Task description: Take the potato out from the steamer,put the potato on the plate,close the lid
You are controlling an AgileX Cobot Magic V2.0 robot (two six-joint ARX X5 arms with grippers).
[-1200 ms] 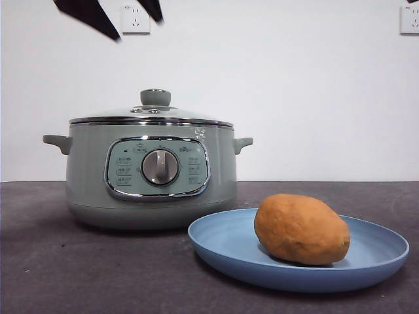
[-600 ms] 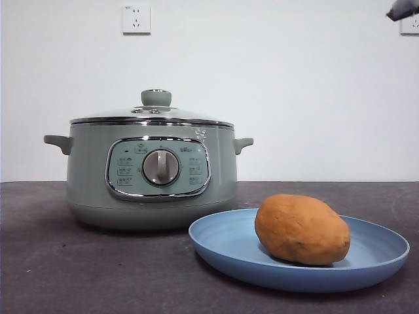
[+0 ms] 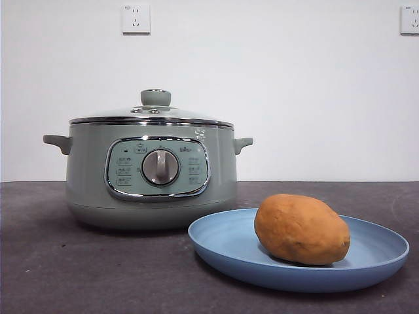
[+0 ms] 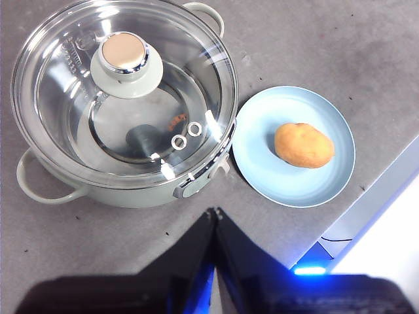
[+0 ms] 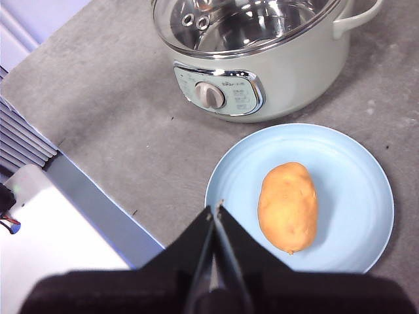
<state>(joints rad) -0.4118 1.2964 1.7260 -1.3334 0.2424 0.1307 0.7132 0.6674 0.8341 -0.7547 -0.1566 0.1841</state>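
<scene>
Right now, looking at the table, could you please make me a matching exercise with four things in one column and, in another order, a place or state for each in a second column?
Things:
1. potato
2. lid
3. plate
4. left end effector

Places or states:
A. closed on top of the pot
B. lying on the plate
C. shut, raised above the table, holding nothing
D. on the table beside the pot, in front of its control panel side

Pairs: 1-B, 2-A, 3-D, 4-C
</scene>
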